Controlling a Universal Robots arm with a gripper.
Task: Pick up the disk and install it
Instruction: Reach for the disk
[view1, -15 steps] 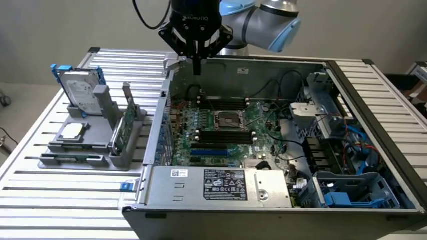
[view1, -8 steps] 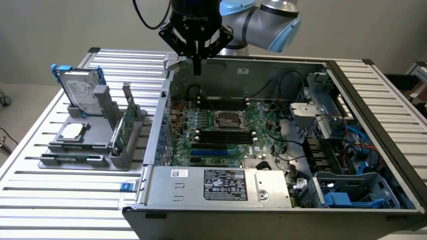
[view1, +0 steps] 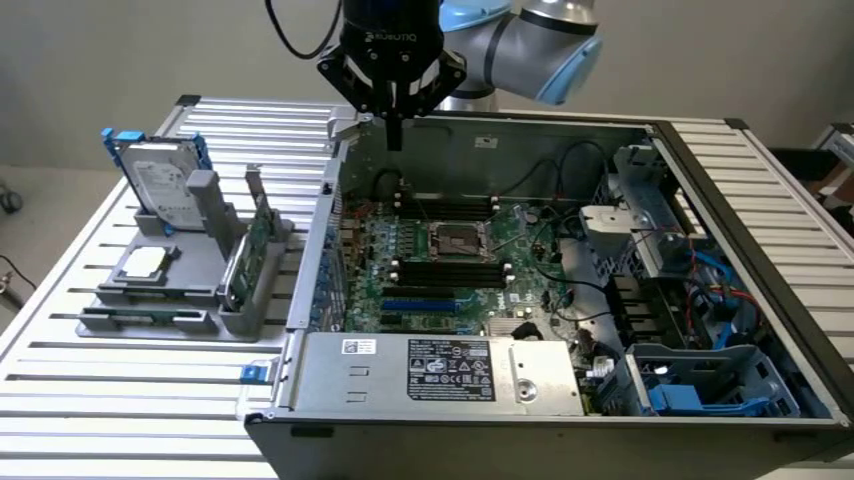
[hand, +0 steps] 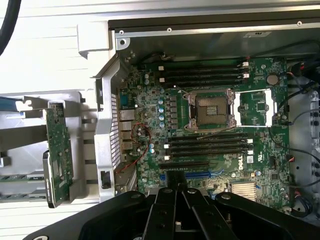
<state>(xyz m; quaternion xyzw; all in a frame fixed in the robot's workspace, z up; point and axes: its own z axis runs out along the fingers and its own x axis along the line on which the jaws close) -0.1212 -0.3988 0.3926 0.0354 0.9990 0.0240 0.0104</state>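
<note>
1. Metal slatted table (view1: 107, 420): you have open room around the grey rack (view1: 200, 300).
2. The computer case (view1: 534, 122): its side wall stands between the gripper (view1: 394, 138) and rack.
3. The disk (view1: 158, 185): upright in that rack, long axis vertical, well toward the exterior view's left of the gripper.
4. The gripper: fingers closed, empty, above the open case.

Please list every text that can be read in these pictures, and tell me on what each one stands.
"ROBOTIQ": on the black body of the hand, exterior view.
"DELL": white letters, turned sideways, on the motherboard, wrist view.
Too small to read: the label on the power supply.
Too small to read: the white label on the disk.
</note>
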